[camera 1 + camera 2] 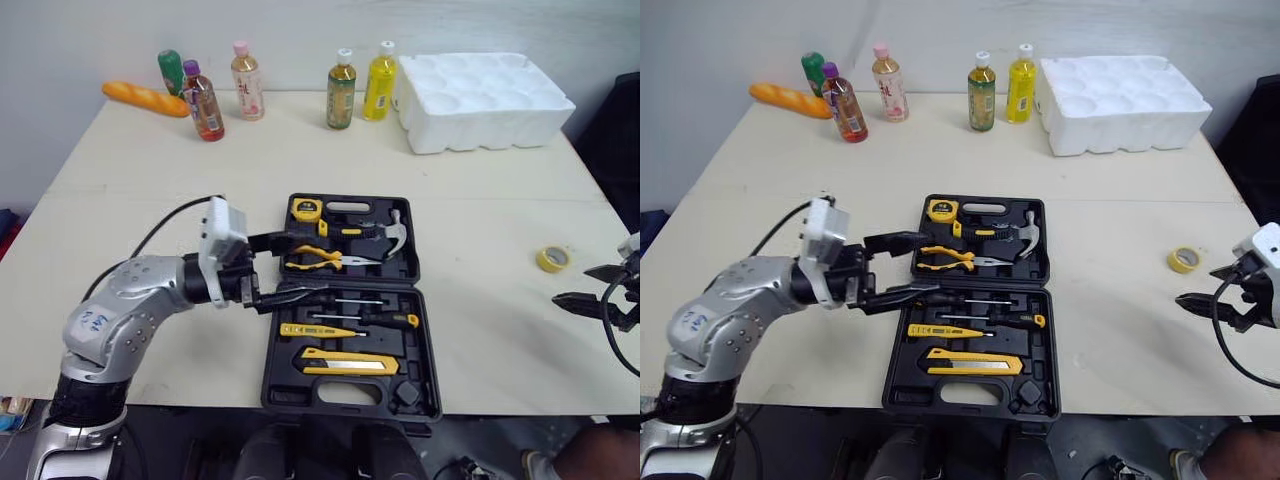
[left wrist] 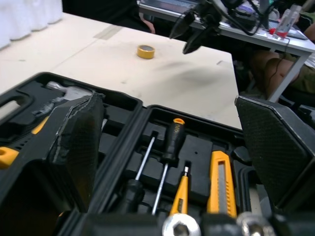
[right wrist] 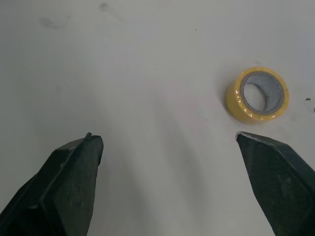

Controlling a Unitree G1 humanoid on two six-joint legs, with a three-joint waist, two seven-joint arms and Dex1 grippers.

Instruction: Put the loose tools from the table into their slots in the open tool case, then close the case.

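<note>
The black tool case (image 1: 424, 300) lies open in the middle of the table. It holds a tape measure (image 1: 306, 209), pliers (image 1: 315, 259), a hammer (image 1: 385, 236), screwdrivers (image 2: 170, 142) and a yellow utility knife (image 1: 350, 362). My left gripper (image 1: 285, 267) is open at the case's left edge, with its fingers reaching over the hinge line and nothing between them. A yellow tape roll (image 1: 552, 259) lies loose on the table to the right of the case. My right gripper (image 1: 1205, 287) is open just above the table, a little nearer than the roll (image 3: 257, 94), and is not touching it.
Several drink bottles (image 1: 341, 90) and an orange loaf-shaped object (image 1: 145, 98) stand along the table's far edge. A white foam tray (image 1: 482, 100) sits at the far right. A person's leg (image 1: 600, 455) shows below the table's near right corner.
</note>
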